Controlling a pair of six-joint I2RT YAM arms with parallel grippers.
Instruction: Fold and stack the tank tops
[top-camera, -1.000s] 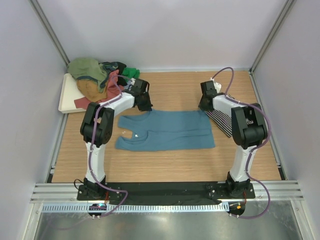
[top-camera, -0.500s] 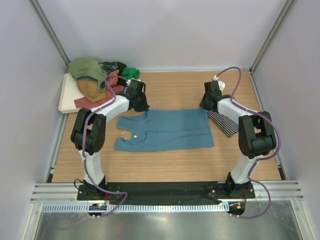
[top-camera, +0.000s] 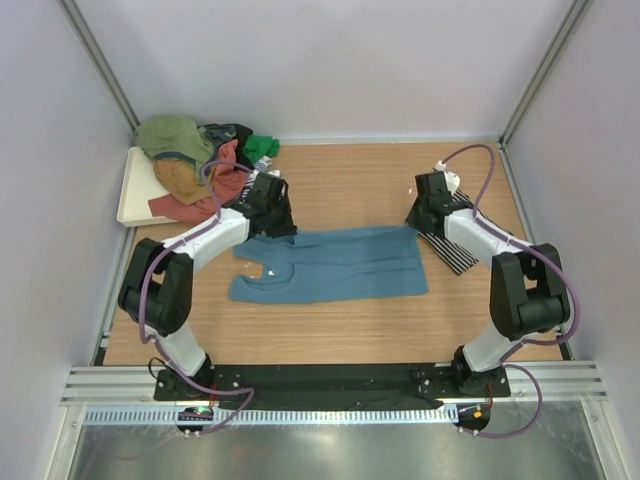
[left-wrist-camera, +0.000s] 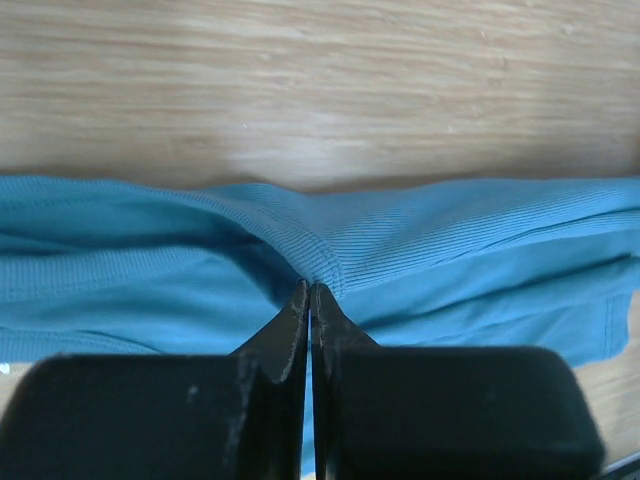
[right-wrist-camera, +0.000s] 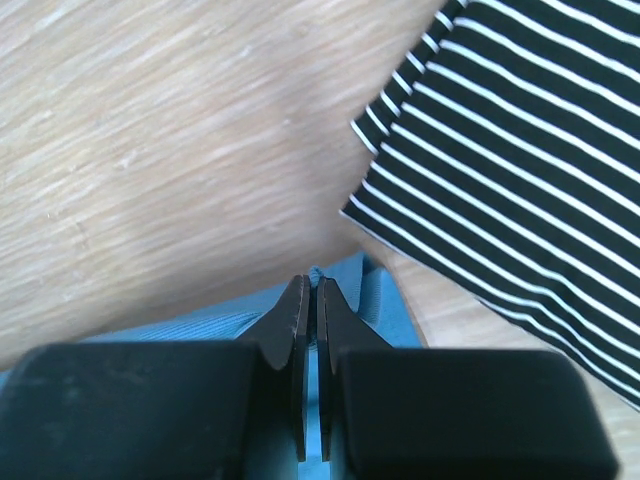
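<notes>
Top external view: a teal tank top (top-camera: 330, 265) lies flat in the middle of the bench (top-camera: 350, 180), with a striped top (top-camera: 448, 245) just beside its right end and a heap of other tops (top-camera: 190, 160) at the far left. The left fingers (left-wrist-camera: 292, 325) and right fingers (right-wrist-camera: 290, 320) are each pressed together, pinching the teal top's far edge near its ends. To fold cleanly, both should probably lift level and carry that edge to the near hem together, keeping the cloth taut.

Bare worktop (top-camera: 350, 180) lies open beyond the teal top (top-camera: 340, 265), up to the back wall, and again in a strip on its near side. The striped top (top-camera: 452, 250) takes up the right edge, just beside the teal top's corner. A pile (top-camera: 195, 160) of tops on a tray (top-camera: 133, 195) fills the far left corner. Walls (top-camera: 320, 70) close three sides.
</notes>
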